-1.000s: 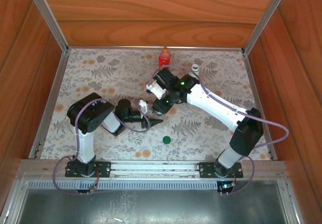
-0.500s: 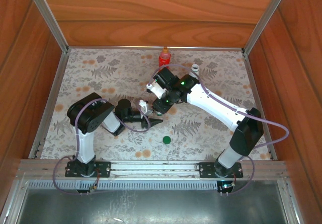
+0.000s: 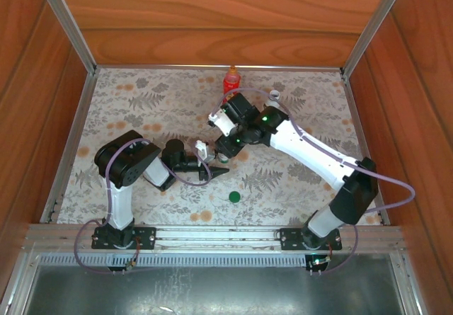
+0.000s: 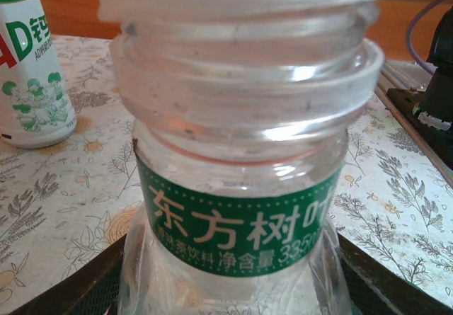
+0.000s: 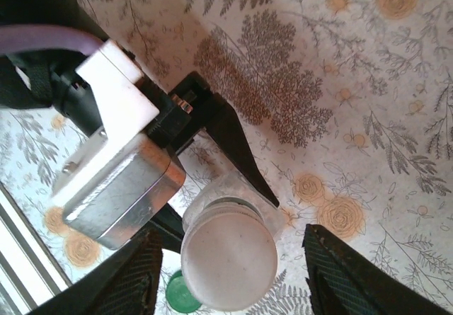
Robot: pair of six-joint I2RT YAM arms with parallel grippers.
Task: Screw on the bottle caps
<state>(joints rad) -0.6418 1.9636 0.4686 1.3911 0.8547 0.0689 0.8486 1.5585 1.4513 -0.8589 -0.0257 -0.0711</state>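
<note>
The shorter clear bottle (image 4: 237, 152), with a green label, stands upright in my left gripper (image 4: 233, 290), which is shut on its lower body. A translucent white cap (image 5: 228, 258) sits on its neck. My right gripper (image 5: 231, 233) hangs open straight above, one finger on each side of the cap with gaps. From above, both grippers meet mid-table, the left gripper (image 3: 219, 162) just under the right gripper (image 3: 226, 144). The red bottle (image 3: 231, 81) stands at the back, the taller white bottle (image 3: 274, 97) to its right.
A loose green cap (image 3: 233, 196) lies on the floral tablecloth in front of the grippers, also visible as the green cap (image 5: 180, 295) under the right wrist. Wooden walls and metal rails (image 3: 71, 141) enclose the table.
My right arm has swung a little to the right and back, the wrist shifting slightly above the clear bottle. The left arm and the bottles have not moved.
</note>
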